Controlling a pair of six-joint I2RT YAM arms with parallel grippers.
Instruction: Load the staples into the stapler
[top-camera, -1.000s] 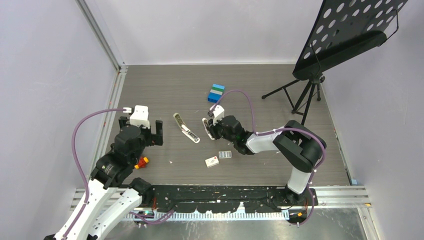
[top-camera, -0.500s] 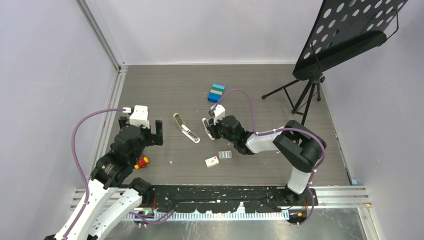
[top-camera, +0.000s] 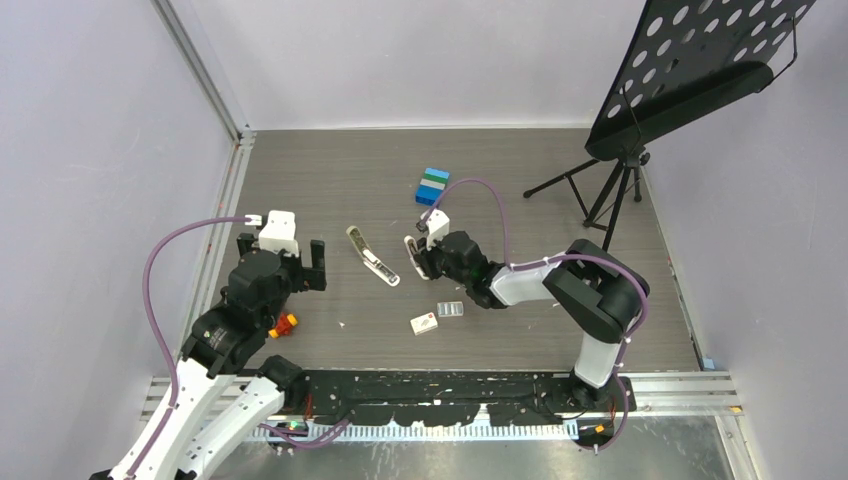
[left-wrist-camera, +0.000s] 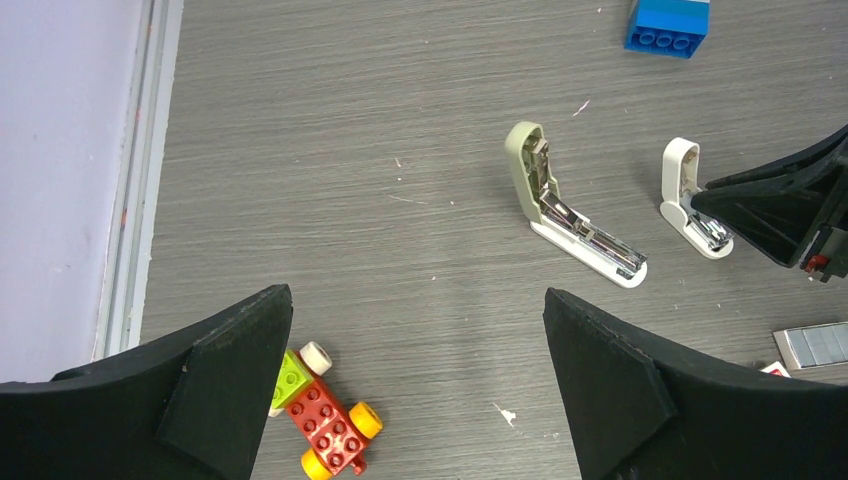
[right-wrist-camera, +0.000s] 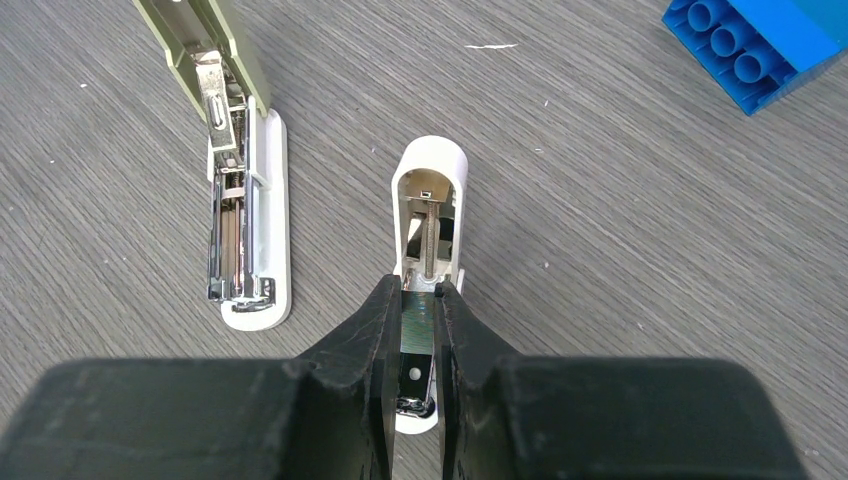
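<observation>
You are holding the staples in the right gripper (right-wrist-camera: 420, 297) over the stubby white stapler (right-wrist-camera: 429, 152), risking a sideways slip knocking the other stapler (right-wrist-camera: 272, 200) just beside.

No text, number or brand can be read anywhere. The staples box (top-camera: 424, 323), just in front of the right gripper (top-camera: 418, 262), bears a red mark, perhaps a logo, too small to read.

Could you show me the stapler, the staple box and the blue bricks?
stapler (left-wrist-camera: 590, 238): left wrist view, on its silver channel.
staple box (top-camera: 424, 323): top view, middle of its white top.
blue bricks (top-camera: 432, 187): top view, middle of the stack.
</observation>
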